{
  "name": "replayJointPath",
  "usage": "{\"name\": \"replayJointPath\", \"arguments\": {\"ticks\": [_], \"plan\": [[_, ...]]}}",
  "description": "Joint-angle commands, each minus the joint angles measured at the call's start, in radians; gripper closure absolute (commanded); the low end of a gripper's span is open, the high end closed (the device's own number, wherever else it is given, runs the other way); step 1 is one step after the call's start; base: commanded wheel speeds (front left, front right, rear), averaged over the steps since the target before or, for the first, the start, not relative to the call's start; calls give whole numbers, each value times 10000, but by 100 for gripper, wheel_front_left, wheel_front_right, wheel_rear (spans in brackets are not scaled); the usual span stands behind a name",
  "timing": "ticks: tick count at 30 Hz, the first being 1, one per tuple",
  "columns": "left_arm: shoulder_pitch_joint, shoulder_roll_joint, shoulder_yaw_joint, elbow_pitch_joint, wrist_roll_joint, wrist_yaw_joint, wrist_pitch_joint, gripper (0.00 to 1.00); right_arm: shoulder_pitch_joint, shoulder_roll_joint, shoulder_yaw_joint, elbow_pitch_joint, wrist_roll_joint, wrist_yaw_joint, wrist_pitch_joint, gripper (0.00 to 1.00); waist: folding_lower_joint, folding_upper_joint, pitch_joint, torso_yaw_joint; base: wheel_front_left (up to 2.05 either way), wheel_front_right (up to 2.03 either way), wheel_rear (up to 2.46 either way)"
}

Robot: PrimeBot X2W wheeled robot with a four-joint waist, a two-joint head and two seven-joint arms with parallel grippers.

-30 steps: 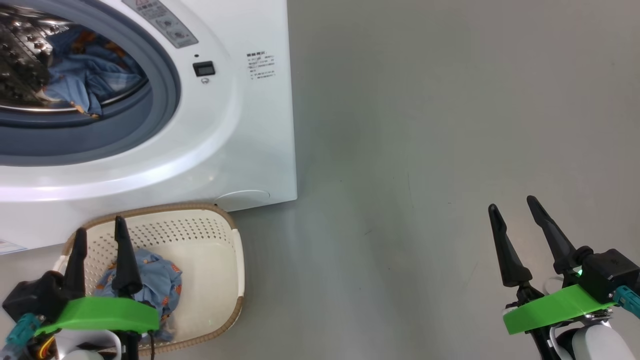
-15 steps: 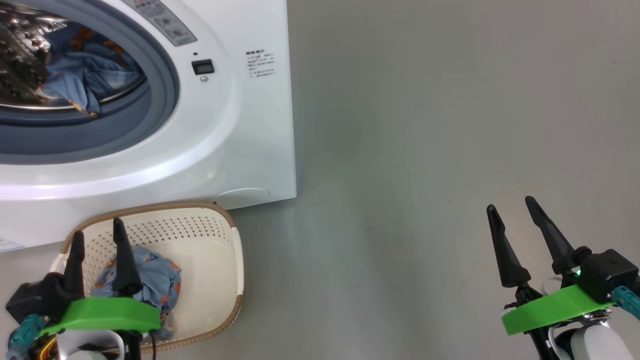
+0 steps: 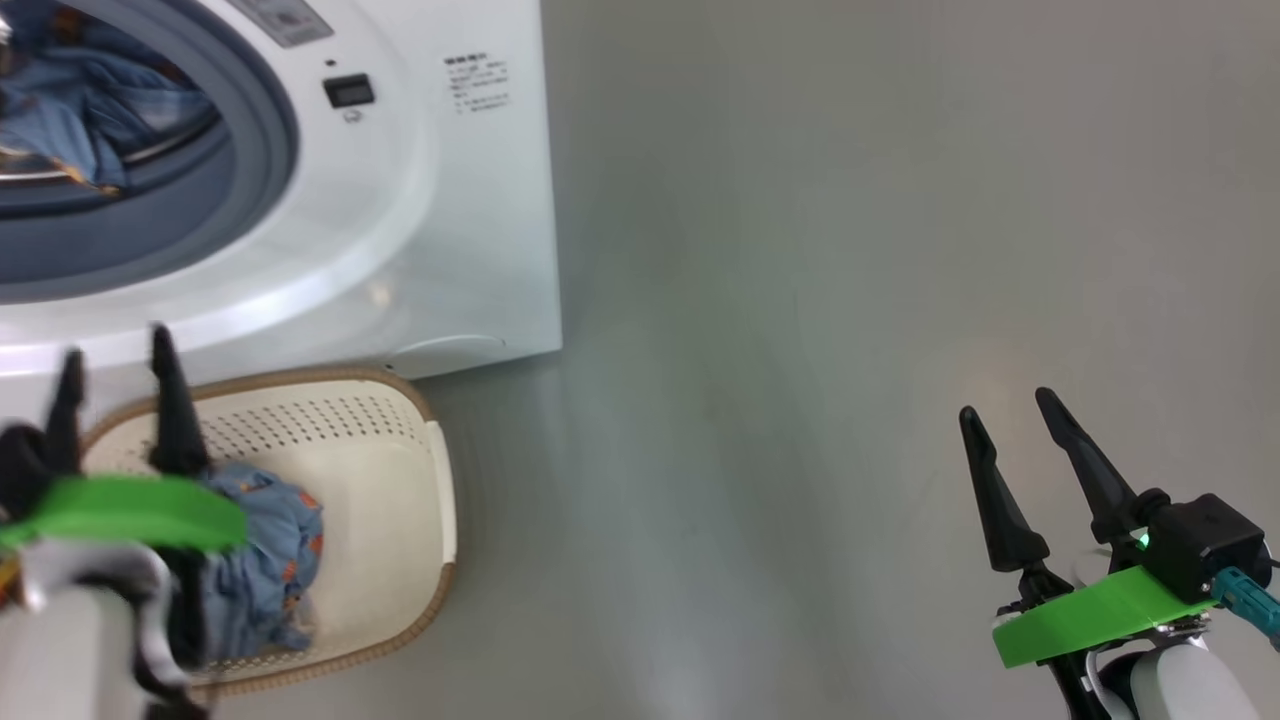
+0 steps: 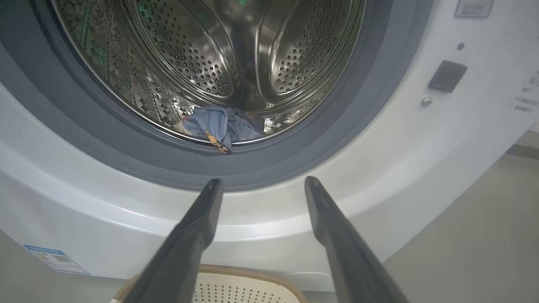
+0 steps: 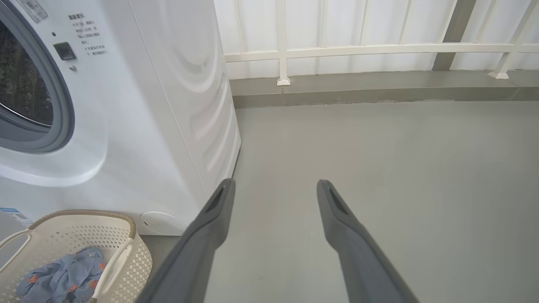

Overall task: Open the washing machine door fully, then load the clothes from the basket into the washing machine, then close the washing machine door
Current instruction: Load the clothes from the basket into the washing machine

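The washing machine (image 3: pixel 430 230) stands at the upper left with its drum mouth uncovered; its door is out of view. One bundle of the clothes (image 3: pixel 70 110) lies in the drum, seen at the drum's front lip (image 4: pixel 219 126) in the left wrist view. Another blue bundle (image 3: pixel 260 560) lies in the basket (image 3: pixel 400 540) on the floor against the washer's front. My left gripper (image 3: pixel 115 342) hovers open and empty over the basket's far-left rim, pointing at the drum mouth (image 4: pixel 263 180). Far to the right, my right gripper (image 3: pixel 1006 403) is open and empty above bare floor (image 5: pixel 275 181).
Grey floor (image 3: pixel 850 300) stretches to the right of the washer. In the right wrist view a low kerb with a white railing (image 5: pixel 379 50) runs along the far side. That view also has the basket (image 5: pixel 84 213) with its clothes (image 5: pixel 63 275) at the lower left.
The head camera has shifted, sliding the scene left and up. My left gripper has moved from over the basket's clothes toward the washer front, still open. The right gripper has hardly moved.
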State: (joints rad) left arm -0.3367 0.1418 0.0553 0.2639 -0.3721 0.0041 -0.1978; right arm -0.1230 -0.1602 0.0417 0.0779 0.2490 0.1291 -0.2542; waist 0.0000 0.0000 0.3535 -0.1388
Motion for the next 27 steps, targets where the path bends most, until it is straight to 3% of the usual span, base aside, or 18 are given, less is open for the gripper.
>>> {"name": "replayJointPath", "arguments": {"ticks": [1, 13, 27], "plan": [[-529, 538, 395, -91, 139, 22, 158, 0, -169, -108, 235, -262, 34, 16, -76, 0, 0, 0, 366, -269, 0, 0, 0], [-4134, 2424, 508, 1469, 158, -282, 1859, 0, -694, 102, 471, -261, 186, 16, -76, 0, 0, 0, 1605, -1023, 0, 0, 0], [-7526, 3781, 30, 4605, 521, -376, 3311, 0, -1299, 381, 520, -195, 354, 16, -76, 0, 0, 0, 2708, -1488, 0, 0, 0]]}}
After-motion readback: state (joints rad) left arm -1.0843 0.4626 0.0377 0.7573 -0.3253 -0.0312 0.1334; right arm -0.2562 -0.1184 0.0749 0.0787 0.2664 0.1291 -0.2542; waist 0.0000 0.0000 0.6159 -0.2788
